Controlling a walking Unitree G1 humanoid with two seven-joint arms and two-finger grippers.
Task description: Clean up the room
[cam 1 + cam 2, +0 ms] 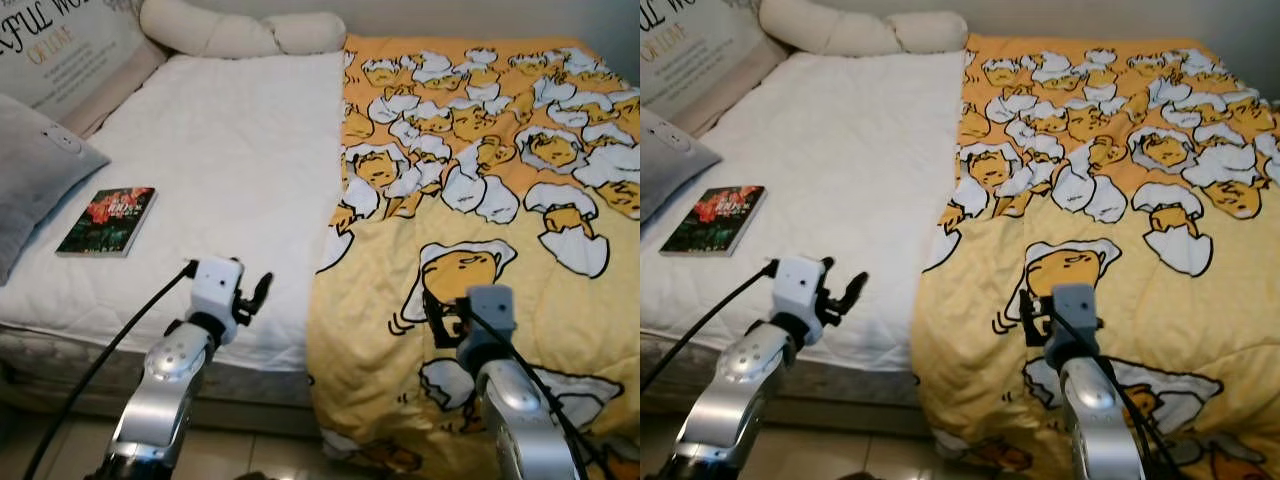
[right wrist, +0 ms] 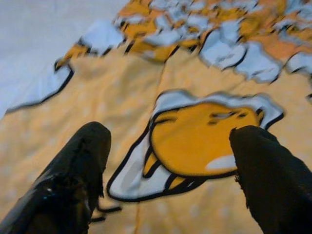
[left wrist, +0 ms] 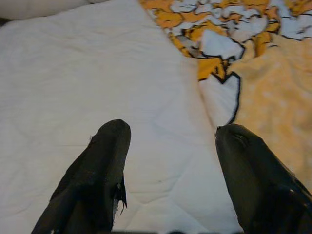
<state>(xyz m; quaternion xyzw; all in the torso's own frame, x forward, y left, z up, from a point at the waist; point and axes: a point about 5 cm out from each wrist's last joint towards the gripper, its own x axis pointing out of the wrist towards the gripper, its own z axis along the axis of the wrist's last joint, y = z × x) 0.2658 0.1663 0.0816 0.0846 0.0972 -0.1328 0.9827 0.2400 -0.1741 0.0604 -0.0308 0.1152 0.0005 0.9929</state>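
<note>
Right gripper (image 2: pixel 168 141) hovered over the yellow blanket (image 1: pixel 500 250), fingers (image 2: pixel 83 161) spread wide, nothing between them. Directly ahead of it sat a large egg-yolk cartoon print with black outline and white shell; beyond that, the pattern got dense, many small white-and-orange egg figures. Blanket covered the bed on this gripper's side and draped over the near edge toward the floor, with its inner edge lying crooked across the white mattress pad (image 1: pixel 230 170).

Left gripper (image 3: pixel 170 146) was held above the white pad near the bed's front edge, fingers apart, empty; blanket edge just to its right. Book (image 1: pixel 107 221) with a dark cover and red flowers lay flat on the pad, well off to its left and ahead, beside a grey pillow (image 1: pixel 35 170). Cream bolster (image 1: pixel 240 32) lay at the far end.
</note>
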